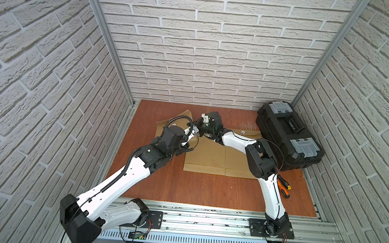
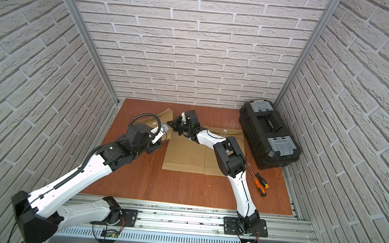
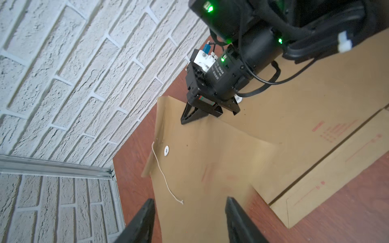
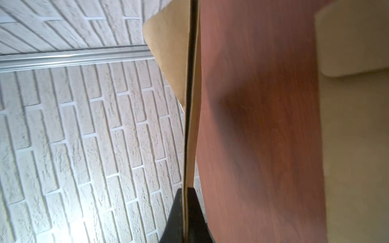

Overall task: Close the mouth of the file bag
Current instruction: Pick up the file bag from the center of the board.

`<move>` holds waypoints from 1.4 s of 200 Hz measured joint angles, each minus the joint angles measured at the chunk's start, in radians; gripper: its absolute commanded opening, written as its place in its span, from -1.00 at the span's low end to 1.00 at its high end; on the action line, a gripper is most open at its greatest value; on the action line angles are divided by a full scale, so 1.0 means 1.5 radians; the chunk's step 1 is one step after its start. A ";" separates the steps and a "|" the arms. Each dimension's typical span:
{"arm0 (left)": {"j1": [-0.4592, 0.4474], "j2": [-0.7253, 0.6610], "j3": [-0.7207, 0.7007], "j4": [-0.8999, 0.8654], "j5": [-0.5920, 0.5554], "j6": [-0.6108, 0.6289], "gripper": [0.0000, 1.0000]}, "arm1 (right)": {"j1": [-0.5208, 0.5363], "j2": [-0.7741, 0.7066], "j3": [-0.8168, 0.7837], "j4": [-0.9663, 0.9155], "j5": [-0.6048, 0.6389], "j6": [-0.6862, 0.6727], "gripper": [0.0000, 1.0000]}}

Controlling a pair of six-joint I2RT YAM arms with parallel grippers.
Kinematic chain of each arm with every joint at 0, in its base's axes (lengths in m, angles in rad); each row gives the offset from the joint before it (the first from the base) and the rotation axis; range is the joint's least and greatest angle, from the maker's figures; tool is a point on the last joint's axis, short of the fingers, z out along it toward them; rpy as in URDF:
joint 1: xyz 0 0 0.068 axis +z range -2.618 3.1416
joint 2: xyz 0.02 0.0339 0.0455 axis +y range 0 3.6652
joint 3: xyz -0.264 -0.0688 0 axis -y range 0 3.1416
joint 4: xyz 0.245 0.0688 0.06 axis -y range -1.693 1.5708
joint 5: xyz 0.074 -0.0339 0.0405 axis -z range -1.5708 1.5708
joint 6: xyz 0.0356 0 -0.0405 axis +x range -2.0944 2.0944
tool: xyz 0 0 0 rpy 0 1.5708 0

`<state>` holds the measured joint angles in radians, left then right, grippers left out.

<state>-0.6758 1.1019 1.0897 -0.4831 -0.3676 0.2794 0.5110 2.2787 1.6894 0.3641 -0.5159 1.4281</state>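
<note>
Now, file bag (image 3: 210,164) mouth toward back wall, right claw (image 3: 186,120) pinching edge.

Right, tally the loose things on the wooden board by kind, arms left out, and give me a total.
File bags: 3 (lifted file bag, two flat file bags)
Screwdrivers: 2
Toolbox: 1
Total: 6
</note>
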 measured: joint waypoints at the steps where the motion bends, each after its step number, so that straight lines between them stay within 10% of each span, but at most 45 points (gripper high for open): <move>1: 0.002 0.000 0.004 -0.003 0.000 -0.004 0.12 | -0.001 -0.003 0.000 0.002 0.000 -0.005 -0.95; 93: 0.264 -0.021 0.121 -0.050 0.265 -0.257 0.44 | -0.072 -0.198 -0.149 0.210 -0.001 -0.208 -0.94; 157: 0.484 0.062 0.058 0.219 0.558 -0.523 0.54 | -0.139 -0.260 -0.263 0.467 -0.041 -0.177 -0.95; 280: 0.428 0.312 0.128 0.682 0.842 -0.836 0.56 | -0.161 -0.333 -0.296 0.630 -0.097 -0.084 -0.94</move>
<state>-0.0338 1.5696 1.2816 0.5392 0.8948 -0.9745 0.2699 1.7790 1.2453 1.3087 -0.6609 1.3025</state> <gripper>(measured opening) 0.804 0.048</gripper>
